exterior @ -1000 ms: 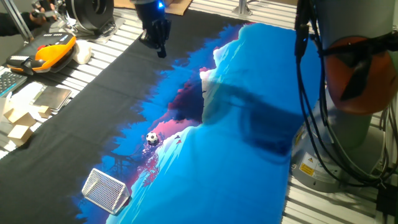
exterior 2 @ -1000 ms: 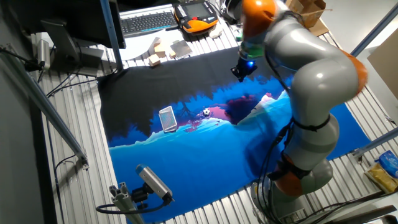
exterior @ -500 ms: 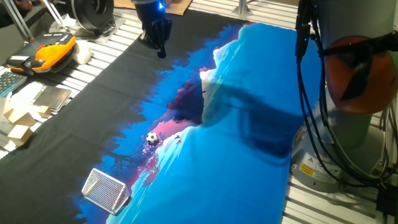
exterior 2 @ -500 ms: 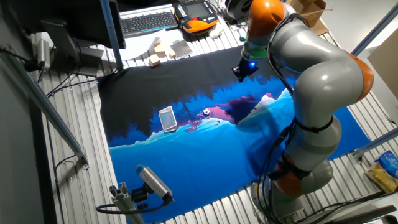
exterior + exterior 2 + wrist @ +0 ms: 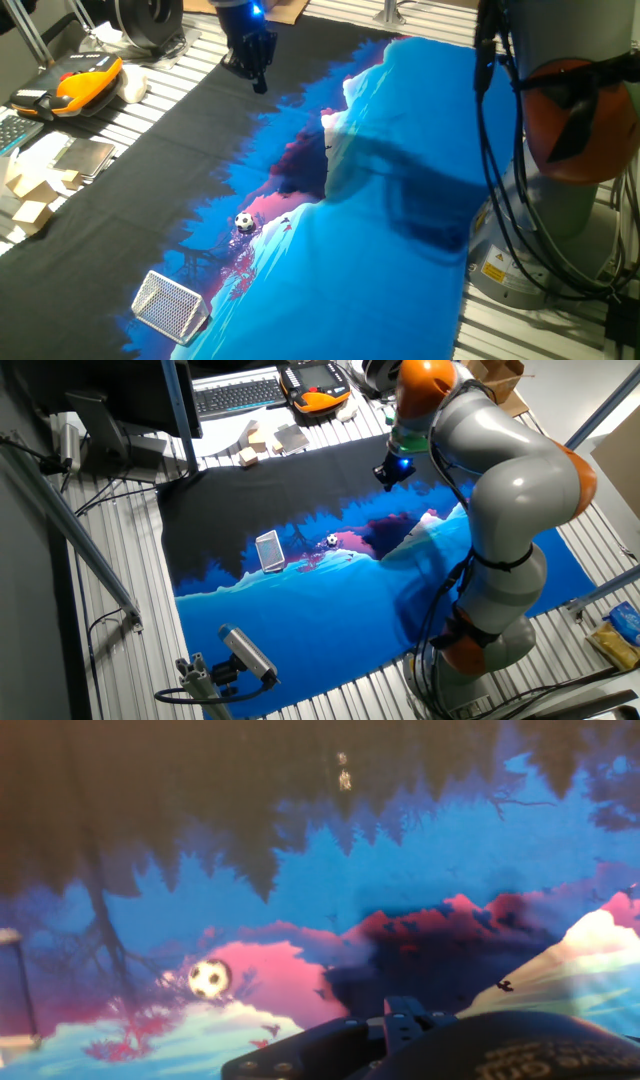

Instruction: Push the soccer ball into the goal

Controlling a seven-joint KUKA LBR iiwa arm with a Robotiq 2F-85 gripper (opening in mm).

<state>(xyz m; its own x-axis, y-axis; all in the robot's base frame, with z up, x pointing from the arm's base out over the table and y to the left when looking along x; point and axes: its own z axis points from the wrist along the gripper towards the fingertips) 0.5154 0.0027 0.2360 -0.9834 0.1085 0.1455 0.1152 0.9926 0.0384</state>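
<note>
1. Soccer ball (image 5: 244, 222) on the blue cloth (image 5: 380, 230), well apart from the gripper (image 5: 256, 72) up at 12 o'clock.
2. Goal (image 5: 170, 304) near the ball, down at 7 o'clock.
3. Probably very light, round and quick to roll.
4. No grabbing needed; best touched softly on the side away from the goal.
5. Fingers fully shut.

Goal (image 5: 171, 304) white wire mesh; mat (image 5: 390, 190) printed cloth.
</note>
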